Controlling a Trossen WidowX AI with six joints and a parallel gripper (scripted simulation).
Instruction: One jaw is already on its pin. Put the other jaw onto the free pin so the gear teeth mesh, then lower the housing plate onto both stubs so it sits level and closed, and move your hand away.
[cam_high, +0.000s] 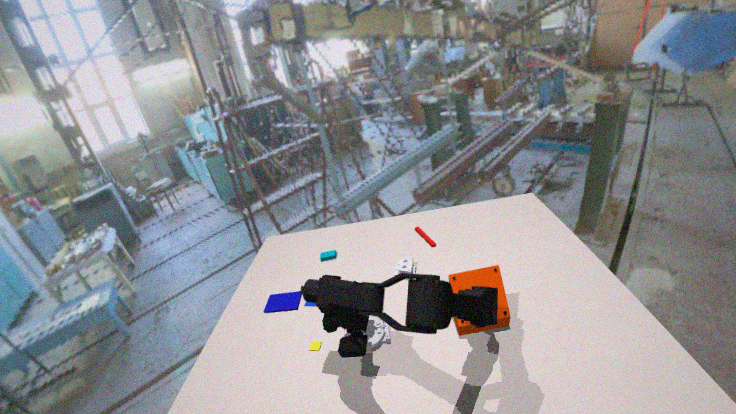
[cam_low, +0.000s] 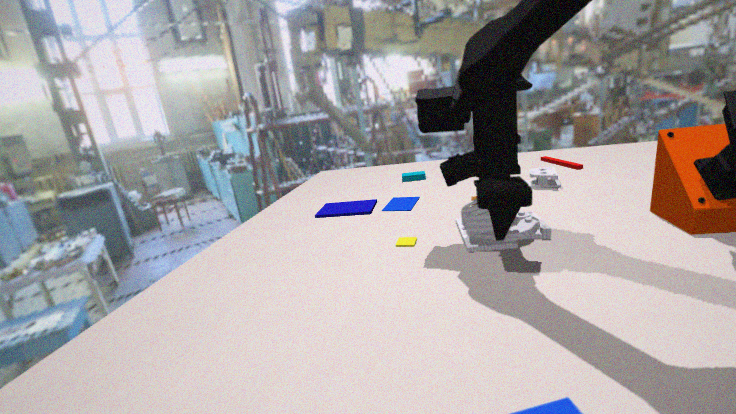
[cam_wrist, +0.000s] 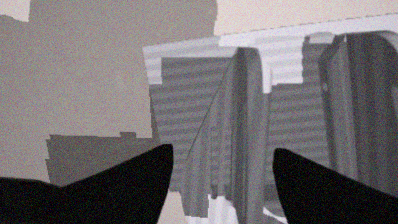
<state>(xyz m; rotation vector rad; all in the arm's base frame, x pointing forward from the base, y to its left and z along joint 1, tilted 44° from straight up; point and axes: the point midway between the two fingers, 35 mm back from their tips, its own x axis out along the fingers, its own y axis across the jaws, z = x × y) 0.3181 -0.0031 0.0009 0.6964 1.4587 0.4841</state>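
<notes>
1. Hand (cam_high: 353, 346) (cam_low: 500, 235) (cam_wrist: 222, 156) – fingers apart, partway open, clamped on nothing. It points down over the pale grey assembly (cam_high: 379, 332) (cam_low: 527, 226) (cam_wrist: 240, 125).
2. Wrist view: an upright grey part of the assembly stands between the fingertips, with a gap on either side. Ridged plate surface behind it, partly in shadow.
3. Assembly sits on the desk (cam_high: 247, 381) (cam_low: 257, 308). Can't tell which piece is which jaw, or whether the teeth mesh – hand and shadow cover too much.
4. Smaller white piece (cam_high: 406, 266) (cam_low: 544, 177) sits well apart from the assembly, holes on top. Can't confirm it's the housing plate.
5. Red bar (cam_high: 425, 236) (cam_low: 561, 162) lies beyond the white piece.
6. Teal block (cam_high: 328, 255) (cam_low: 413, 176), dark blue slab (cam_high: 282, 302) (cam_low: 345, 208) and yellow square (cam_high: 315, 346) (cam_low: 406, 241) lie apart from each other. Lighter blue square (cam_high: 310, 304) (cam_low: 400, 203) is just beside the slab.
7. Orange box (cam_high: 478, 278) (cam_low: 679, 175) with a sloped face, near the arm (cam_high: 429, 303) (cam_low: 494, 123).
</notes>
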